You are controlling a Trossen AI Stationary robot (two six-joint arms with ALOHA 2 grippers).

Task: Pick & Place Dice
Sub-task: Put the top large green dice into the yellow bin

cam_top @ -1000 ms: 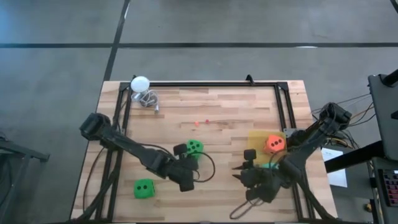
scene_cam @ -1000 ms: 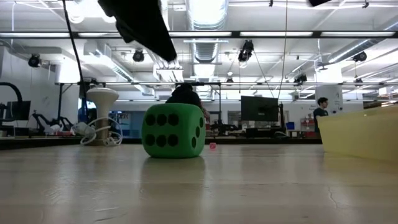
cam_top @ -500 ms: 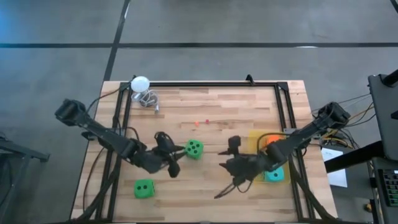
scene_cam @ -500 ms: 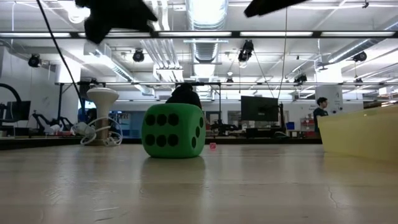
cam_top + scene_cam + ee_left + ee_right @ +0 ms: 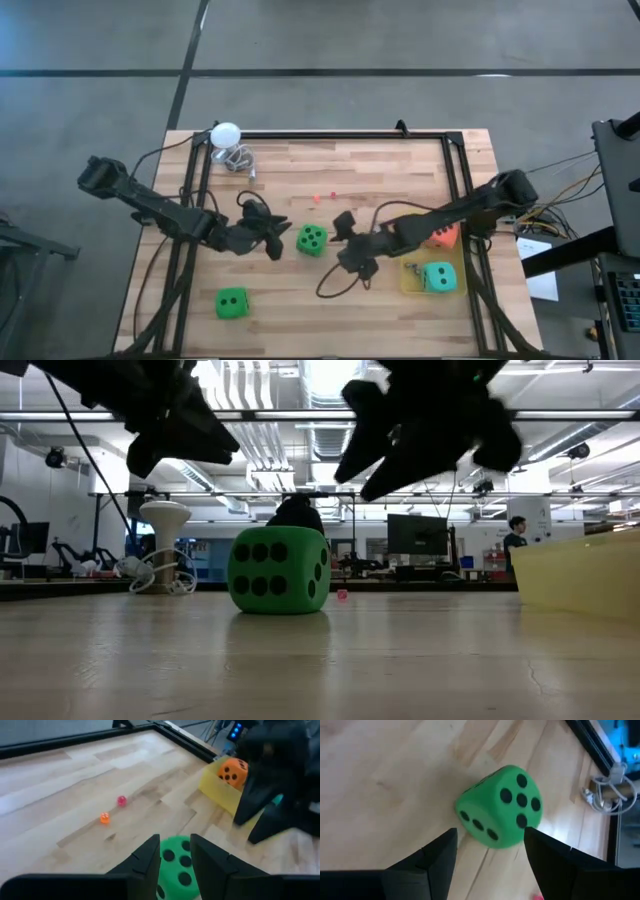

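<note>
Between the two claws, near the middle of the pale wooden butcher-block table (image 5: 380,170), sits a bright green soft cube die with dark pips (image 5: 311,239). To one side of it the left gripper (image 5: 268,229) hovers just beside it with its dark fingers (image 5: 150,857) parted and nothing between them; its wrist view looks down past those fingers onto the green cube. On the other side the right gripper (image 5: 347,240) hangs just as near, its fingers (image 5: 440,857) spread wide and empty, the same die lying ahead of them on bare wood.

Behind the right gripper, along its own arm, a shallow yellow tray (image 5: 410,285) lies against the table's black metal frame rail (image 5: 466,190). A teal soft cube die (image 5: 438,277) rests inside it, and an orange-red soft cube die (image 5: 443,236) shows at the tray's far end, partly hidden by the arm.

Behind and below the left gripper, toward the near table edge, a second bright green soft die (image 5: 231,302) stands alone with open wood all round it. Beyond both claws, two tiny pink and orange dice (image 5: 324,197) lie on the open boards. At the far left corner a white round-topped device sits by the frame with a coil of pale cable (image 5: 237,159) beside it.
</note>
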